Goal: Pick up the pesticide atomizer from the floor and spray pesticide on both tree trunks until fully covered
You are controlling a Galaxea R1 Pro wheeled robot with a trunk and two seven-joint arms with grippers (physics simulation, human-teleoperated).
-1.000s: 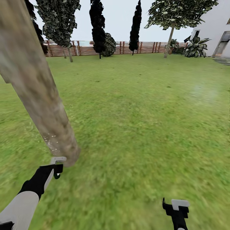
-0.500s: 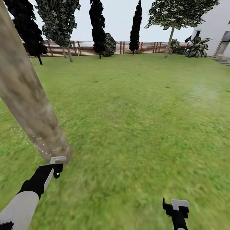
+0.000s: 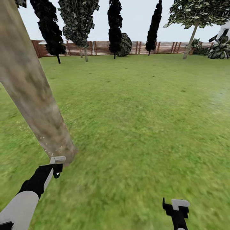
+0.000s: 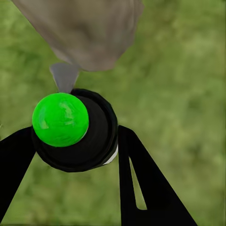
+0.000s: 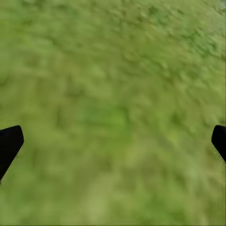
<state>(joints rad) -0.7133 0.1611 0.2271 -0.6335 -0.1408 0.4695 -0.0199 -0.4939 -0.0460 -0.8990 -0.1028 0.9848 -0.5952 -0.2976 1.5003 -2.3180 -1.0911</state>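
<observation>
My left gripper (image 3: 56,166) is shut on the pesticide atomizer (image 4: 60,119), a black bottle with a bright green round cap, held between the black fingers (image 4: 141,179). Its grey nozzle (image 4: 64,75) points at the foot of the near tree trunk (image 3: 35,95), a thick mottled beige column leaning across the left of the head view. Fine white specks of pesticide (image 3: 51,145) dot the bark low down. A second tree (image 3: 191,38) with a pale slanted trunk stands far back on the right. My right gripper (image 3: 175,204) hangs open over the grass, holding nothing.
Green lawn (image 3: 137,111) stretches ahead to a brown slat fence (image 3: 102,48). Near-black column-shaped trees (image 3: 115,25) and a dark bush stand along it. A striped broad-leaved plant (image 3: 220,49) is at the far right edge.
The camera has turned left: fence, far trees and plant have slid right and the white house has mostly left the picture. Both arms hold the same pose.
</observation>
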